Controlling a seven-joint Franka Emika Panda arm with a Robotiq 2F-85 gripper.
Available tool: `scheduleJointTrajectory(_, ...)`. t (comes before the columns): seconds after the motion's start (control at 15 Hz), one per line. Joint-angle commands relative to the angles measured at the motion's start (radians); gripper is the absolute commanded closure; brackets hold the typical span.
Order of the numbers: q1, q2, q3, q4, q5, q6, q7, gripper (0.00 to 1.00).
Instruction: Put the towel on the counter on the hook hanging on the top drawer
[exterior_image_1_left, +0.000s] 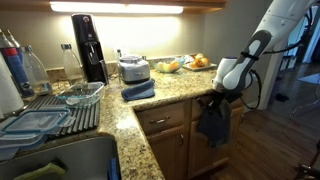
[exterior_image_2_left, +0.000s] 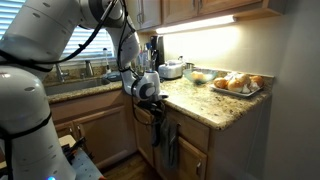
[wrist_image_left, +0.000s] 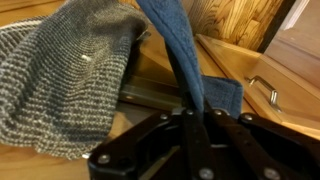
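Observation:
The slate-blue towel (exterior_image_1_left: 212, 122) hangs down in front of the wooden cabinet face just below the granite counter (exterior_image_1_left: 172, 97). It also shows in the other exterior view (exterior_image_2_left: 168, 140). My gripper (exterior_image_1_left: 226, 92) is at the counter's edge above it, also seen in an exterior view (exterior_image_2_left: 150, 97). In the wrist view my gripper (wrist_image_left: 195, 118) is shut on the towel (wrist_image_left: 178, 55), which runs up from between the fingers. The top drawer (exterior_image_1_left: 165, 121) is to the left of the towel. The hook is hidden; I cannot make it out.
A grey-green knit towel (wrist_image_left: 65, 75) hangs beside the blue one. A folded blue towel (exterior_image_1_left: 138, 90) lies on the counter near a small appliance (exterior_image_1_left: 133, 69). A plate of food (exterior_image_2_left: 238, 84) and a dish rack (exterior_image_1_left: 55, 110) stand on the counter. A metal handle (wrist_image_left: 267, 92) is on the wood front.

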Motion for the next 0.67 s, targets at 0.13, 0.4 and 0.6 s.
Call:
scheduleJointTrajectory(0.13,0.039,0.067,-0.032,0.055,-0.003,0.025,0.041,0.95)
scheduleJointTrajectory(0.4,0.063,0.068,-0.054,0.045,-0.008,0.055,0.053,0.94)
scheduleJointTrajectory(0.6,0.075,0.056,-0.065,0.021,-0.018,0.085,0.045,0.63)
